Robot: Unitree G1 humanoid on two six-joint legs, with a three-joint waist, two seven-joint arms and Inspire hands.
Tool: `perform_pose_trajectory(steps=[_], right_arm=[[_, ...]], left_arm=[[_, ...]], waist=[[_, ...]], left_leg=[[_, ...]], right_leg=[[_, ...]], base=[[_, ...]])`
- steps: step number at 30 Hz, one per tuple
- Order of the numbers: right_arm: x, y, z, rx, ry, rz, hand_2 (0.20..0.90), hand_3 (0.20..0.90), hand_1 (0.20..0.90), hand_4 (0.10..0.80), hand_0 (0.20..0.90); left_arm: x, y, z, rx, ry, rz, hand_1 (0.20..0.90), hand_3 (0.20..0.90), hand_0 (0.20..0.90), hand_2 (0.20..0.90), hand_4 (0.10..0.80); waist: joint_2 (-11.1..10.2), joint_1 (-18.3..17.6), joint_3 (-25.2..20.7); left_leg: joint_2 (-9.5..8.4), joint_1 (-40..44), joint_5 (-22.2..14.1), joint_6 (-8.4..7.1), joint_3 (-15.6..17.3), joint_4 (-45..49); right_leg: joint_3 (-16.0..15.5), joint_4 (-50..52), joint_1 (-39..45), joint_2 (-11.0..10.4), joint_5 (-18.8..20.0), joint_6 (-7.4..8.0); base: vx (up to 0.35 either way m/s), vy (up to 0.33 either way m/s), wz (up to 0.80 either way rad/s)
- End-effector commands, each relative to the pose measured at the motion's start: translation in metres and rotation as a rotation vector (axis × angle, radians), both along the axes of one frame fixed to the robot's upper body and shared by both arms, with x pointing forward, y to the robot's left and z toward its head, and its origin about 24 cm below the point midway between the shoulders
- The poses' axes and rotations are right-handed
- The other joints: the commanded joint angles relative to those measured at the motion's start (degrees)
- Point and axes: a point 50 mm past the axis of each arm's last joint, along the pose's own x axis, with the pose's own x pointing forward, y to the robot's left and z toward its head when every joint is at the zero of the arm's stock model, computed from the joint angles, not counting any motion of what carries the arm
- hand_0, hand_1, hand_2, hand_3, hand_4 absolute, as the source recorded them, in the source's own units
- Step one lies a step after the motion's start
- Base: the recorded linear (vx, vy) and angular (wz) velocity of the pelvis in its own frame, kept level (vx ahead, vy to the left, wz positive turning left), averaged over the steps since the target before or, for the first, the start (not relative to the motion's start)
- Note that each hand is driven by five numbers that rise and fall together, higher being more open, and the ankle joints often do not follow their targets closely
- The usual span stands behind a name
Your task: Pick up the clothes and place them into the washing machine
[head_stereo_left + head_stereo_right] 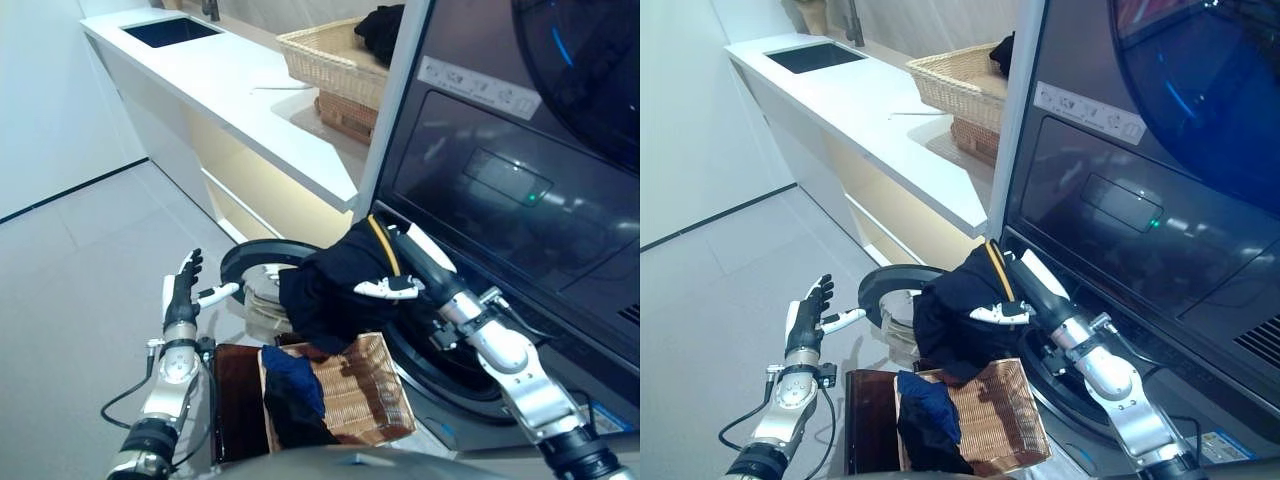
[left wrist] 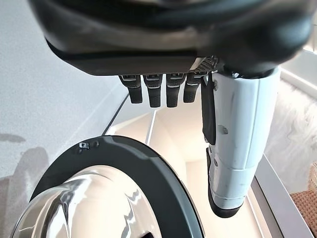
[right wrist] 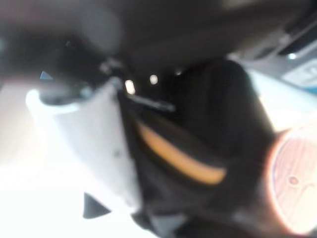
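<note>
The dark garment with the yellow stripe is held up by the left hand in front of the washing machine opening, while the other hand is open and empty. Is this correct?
Not quite. In the left eye view the right hand holds the dark garment at the washing machine opening; the left hand is the open, empty one, as the left wrist view confirms.

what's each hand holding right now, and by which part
The right hand grips a dark garment by its upper bunched edge. The left hand holds nothing.

Grey tiled floor with a woven basket of dark clothes on a brown stand.
</note>
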Motion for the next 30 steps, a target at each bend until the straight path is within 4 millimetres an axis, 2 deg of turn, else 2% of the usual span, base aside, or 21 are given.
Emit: perform_pose_trajectory(steps=[1, 7, 17, 23, 30], right_arm=[[-0.002, -0.002, 0.05, 0.203, -0.261, 0.017, 0.2, 0.2, 0.2, 0.3, 0.2], [0.001, 0.006, 0.056, 0.245, -0.279, 0.058, 0.2, 0.2, 0.2, 0.3, 0.2], [0.014, 0.018, 0.059, 0.304, -0.271, 0.106, 0.2, 0.2, 0.2, 0.3, 0.2], [0.023, 0.021, 0.055, 0.29, -0.229, 0.116, 0.2, 0.2, 0.2, 0.3, 0.2], [0.035, 0.027, 0.066, 0.287, -0.265, 0.128, 0.2, 0.2, 0.2, 0.3, 0.2]], left_arm=[[0.035, 0.008, 0.042, 0.07, -0.209, -0.048, 0.9, 0.9, 0.9, 0.9, 0.8], [0.037, 0.003, 0.042, 0.071, -0.212, -0.078, 0.9, 0.9, 0.9, 0.9, 0.8], [0.042, -0.012, 0.049, 0.149, -0.224, -0.224, 0.9, 0.9, 0.9, 0.9, 0.8], [0.041, -0.021, 0.045, 0.135, -0.2, -0.303, 0.9, 0.9, 0.9, 0.9, 0.8], [0.042, -0.038, 0.041, 0.137, -0.18, -0.41, 0.9, 0.9, 0.9, 0.9, 0.8]], waist=[[-2.2, 1.03, -5.31], [-2.07, 1.32, -5.43], [-2.09, 2.13, -5.44], [-2.22, 2.61, -5.4], [-2.38, 2.93, -5.32]], left_leg=[[-1.14, 1.58, -3.77, -2.59, 0.74, -0.24], [-1.12, 1.67, -3.9, -2.57, 0.78, -0.3], [-1.11, 1.78, -3.91, -2.61, 0.45, -0.35], [-1.12, 1.79, -3.94, -2.6, 0.39, -0.37], [-1.16, 1.87, -4.03, -2.51, 0.24, -0.32]], right_leg=[[-2.61, 1.52, -1.41, 0.5, -1.24, 1.02], [-2.61, 1.4, -1.29, 0.51, -1.28, 1.01], [-2.95, 1.13, -0.88, 0.45, -1.46, 0.98], [-3.08, 1.0, -0.68, 0.4, -1.45, 0.94], [-3.16, 0.96, -0.57, 0.31, -1.46, 0.98]], base=[[0.0, 0.0, 0.0], [0.0, 0.0, 0.0], [0.002, 0.0, 0.01], [0.005, 0.005, 0.03], [0.005, 0.002, 0.01]])
